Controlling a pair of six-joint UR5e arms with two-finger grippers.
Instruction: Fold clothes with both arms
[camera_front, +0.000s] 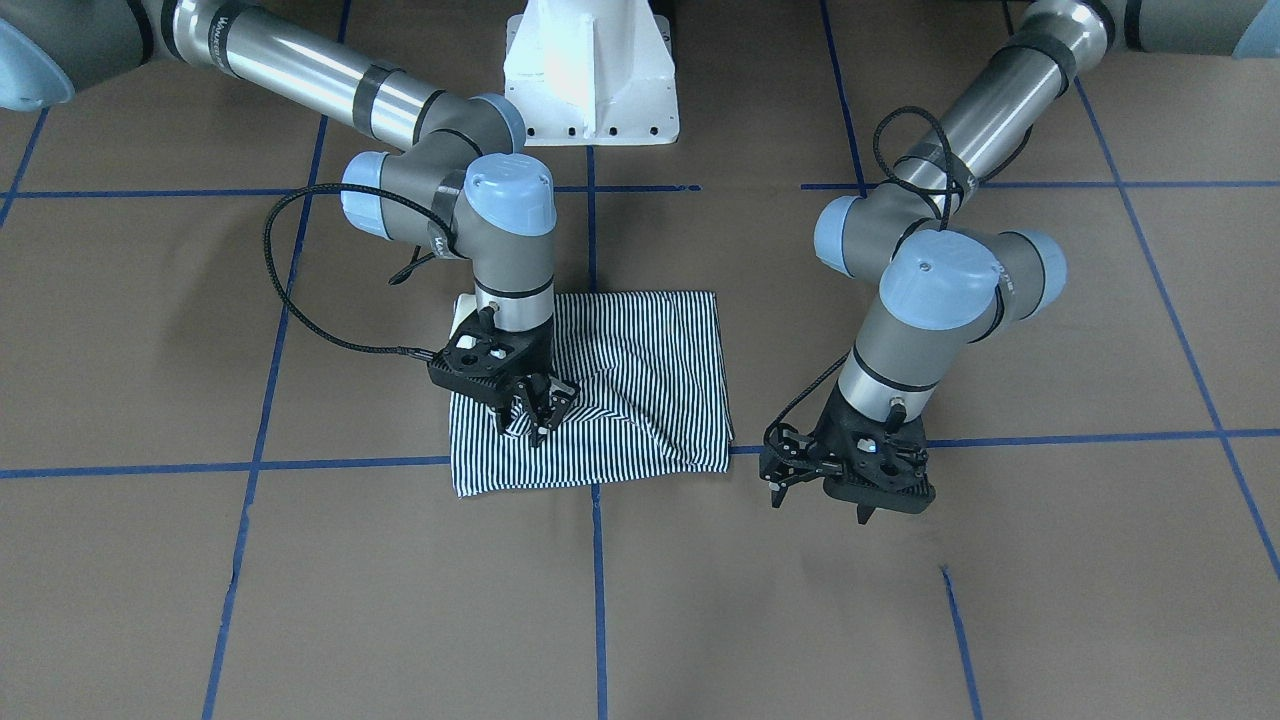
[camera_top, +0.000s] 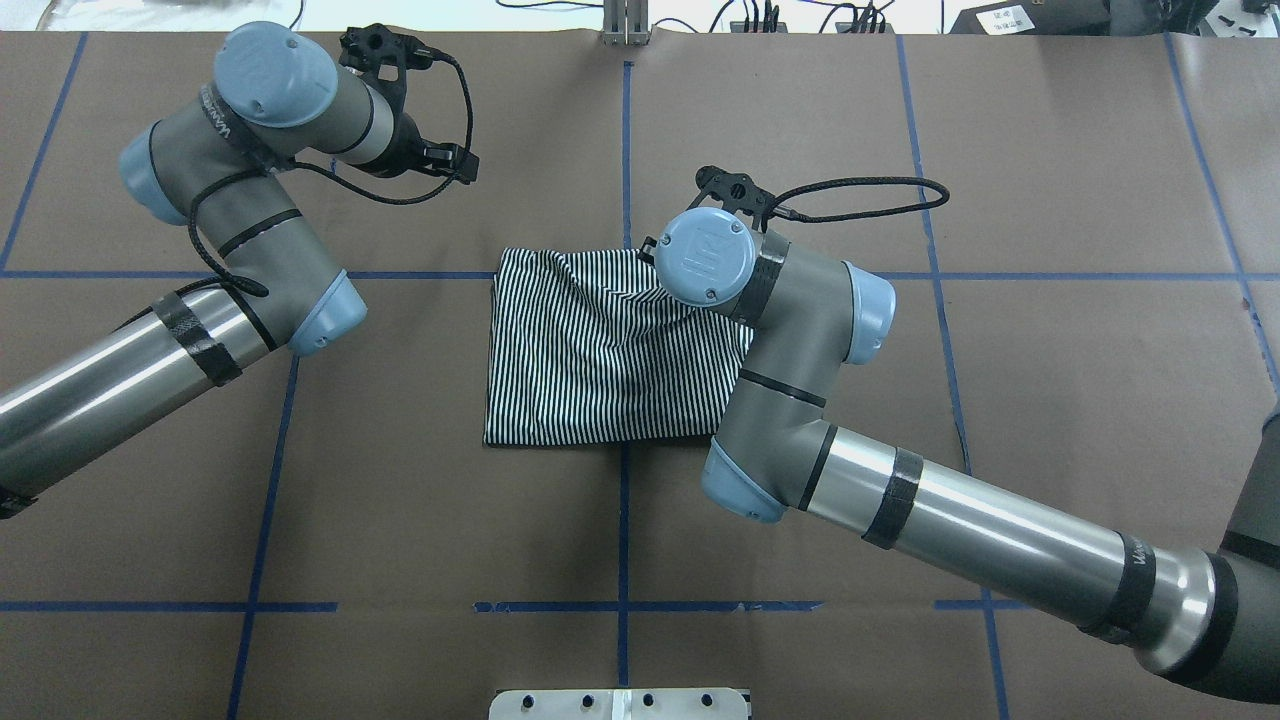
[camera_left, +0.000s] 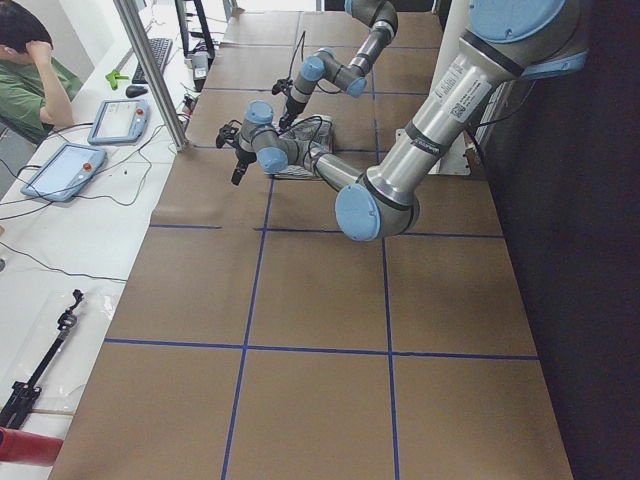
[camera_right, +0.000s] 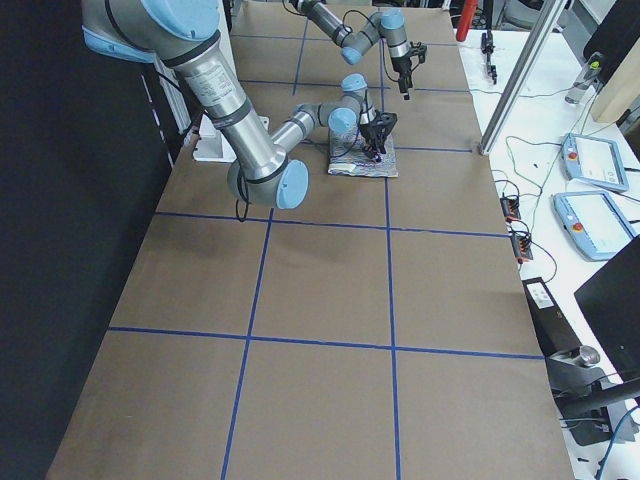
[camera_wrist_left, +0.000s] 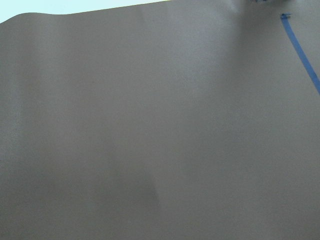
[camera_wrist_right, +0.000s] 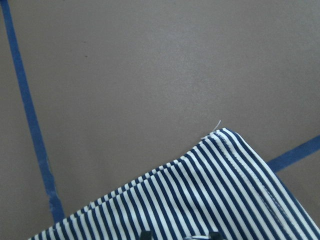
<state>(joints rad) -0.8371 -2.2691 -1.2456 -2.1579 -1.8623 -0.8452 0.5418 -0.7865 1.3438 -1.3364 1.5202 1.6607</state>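
From overhead, the right arm (camera_top: 800, 400) hid the right claw (camera_front: 535, 405). The front-facing view showed it down on the shirt (camera_front: 640, 370), jaws apart and tips on the cloth. The left claw (camera_front: 840, 480) hung beside the shirt, apart from it, and it was wide open. The navy-and-white striped shirt lay mid-table as a creased, folded rectangle. The table (camera_front: 200, 600) was brown, gridded with blue tape (camera_front: 350, 465). The left side view showed a person (camera_left: 30, 70) in green near two control pendants (camera_left: 62, 170).
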